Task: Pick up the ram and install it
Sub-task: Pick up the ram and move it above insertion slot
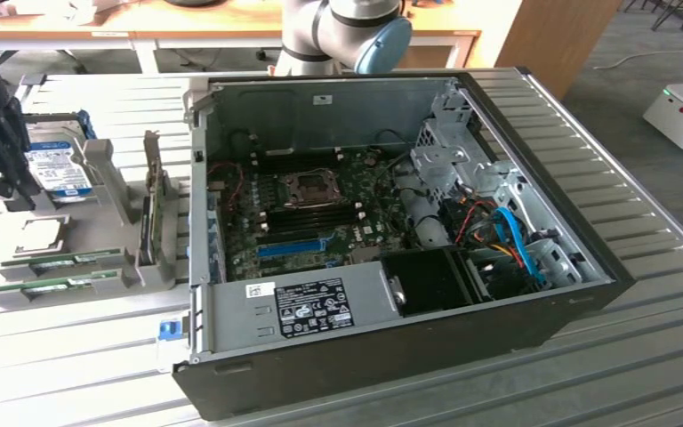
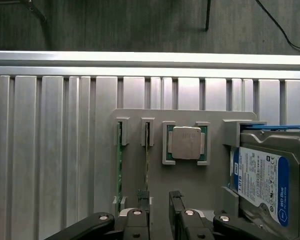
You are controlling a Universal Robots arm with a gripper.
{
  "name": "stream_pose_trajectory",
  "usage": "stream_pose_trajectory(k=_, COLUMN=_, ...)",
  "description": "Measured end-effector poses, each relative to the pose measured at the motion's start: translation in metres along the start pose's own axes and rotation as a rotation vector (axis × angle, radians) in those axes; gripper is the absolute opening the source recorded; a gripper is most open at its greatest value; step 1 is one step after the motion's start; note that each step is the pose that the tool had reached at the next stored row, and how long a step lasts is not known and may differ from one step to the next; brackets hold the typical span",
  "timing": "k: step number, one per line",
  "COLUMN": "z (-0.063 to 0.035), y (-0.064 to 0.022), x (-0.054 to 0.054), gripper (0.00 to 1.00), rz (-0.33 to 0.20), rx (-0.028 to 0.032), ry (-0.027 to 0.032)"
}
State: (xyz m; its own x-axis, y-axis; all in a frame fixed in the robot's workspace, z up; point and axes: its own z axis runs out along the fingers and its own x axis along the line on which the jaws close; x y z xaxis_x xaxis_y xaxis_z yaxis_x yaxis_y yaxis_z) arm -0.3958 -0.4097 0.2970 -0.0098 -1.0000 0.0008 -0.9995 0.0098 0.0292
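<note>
The pick-up step is in hand. The gripper (image 2: 159, 202) hangs open and empty over the grey slotted holder (image 2: 132, 170). There the ram, a thin green circuit-board stick (image 2: 147, 165), stands on edge. I think a grasp needs the fingers on both sides of this edge.

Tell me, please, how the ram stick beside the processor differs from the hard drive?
The ram stick is a thin board standing on edge in a narrow slot; the hard drive is a thick silver box showing its blue-and-white label. The ram stick sits by a finger of the open gripper; the hard drive lies farther from it. Both rest in the grey holder.
</note>
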Motion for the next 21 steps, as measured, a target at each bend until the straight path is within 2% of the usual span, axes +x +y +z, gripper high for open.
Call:
stream_pose_trajectory(k=18, z=0.0325, y=-0.001, x=0.0, gripper=0.3, rz=0.0, rx=0.0, ry=-0.0035)
stream_pose_trajectory(k=21, z=0.0333, y=-0.001, x=0.0, gripper=0.3, rz=0.0, rx=-0.0001, ry=-0.0035)
